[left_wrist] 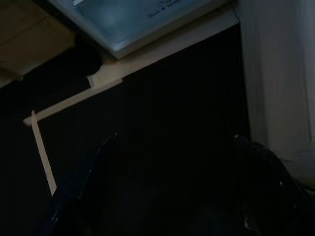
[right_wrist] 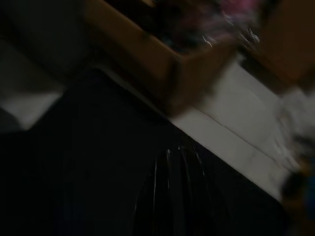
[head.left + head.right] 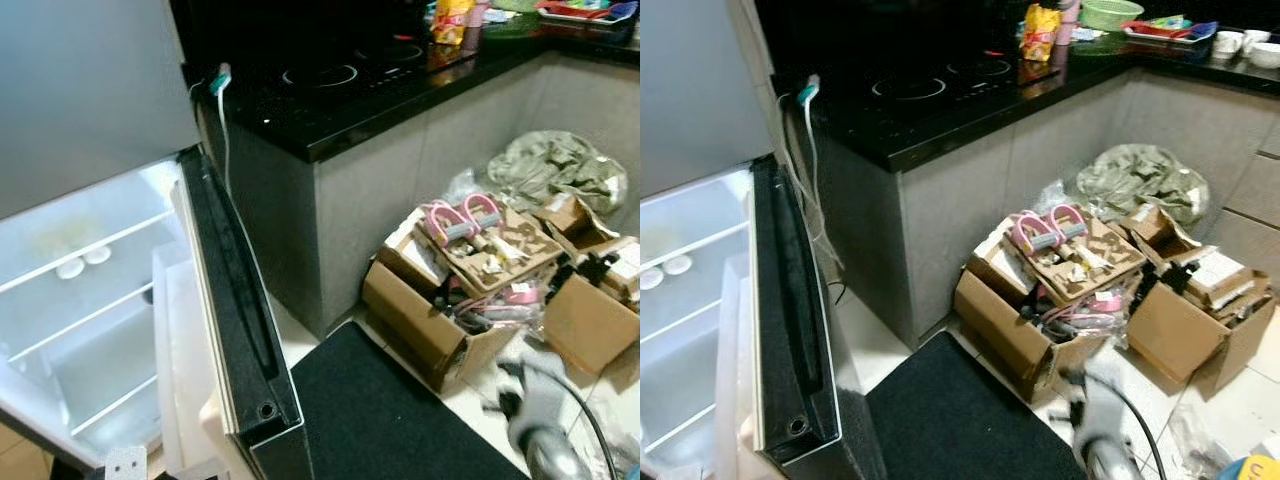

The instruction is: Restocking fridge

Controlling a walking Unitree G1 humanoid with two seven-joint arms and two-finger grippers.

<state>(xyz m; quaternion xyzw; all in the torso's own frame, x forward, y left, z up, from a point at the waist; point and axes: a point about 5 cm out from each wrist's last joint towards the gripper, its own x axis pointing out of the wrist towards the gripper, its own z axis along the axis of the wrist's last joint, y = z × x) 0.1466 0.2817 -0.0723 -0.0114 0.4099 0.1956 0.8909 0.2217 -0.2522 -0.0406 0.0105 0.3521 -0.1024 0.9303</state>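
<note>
The fridge stands open at my left, its white-edged glass shelves lit and nearly bare. Two small round white things lie on an upper shelf. The fridge door swings out toward me, black-edged, with a pale door bin on its inner side. My left gripper hangs open above the black mat, nothing between its fingers. My right arm is a blurred grey shape low on the right; the right gripper looks shut and empty over the mat's edge.
A black counter with a cooktop runs behind the door; a white cable with a teal plug hangs off it. Open cardboard boxes with a pink exercise puller crowd the floor at right. A black mat lies in front.
</note>
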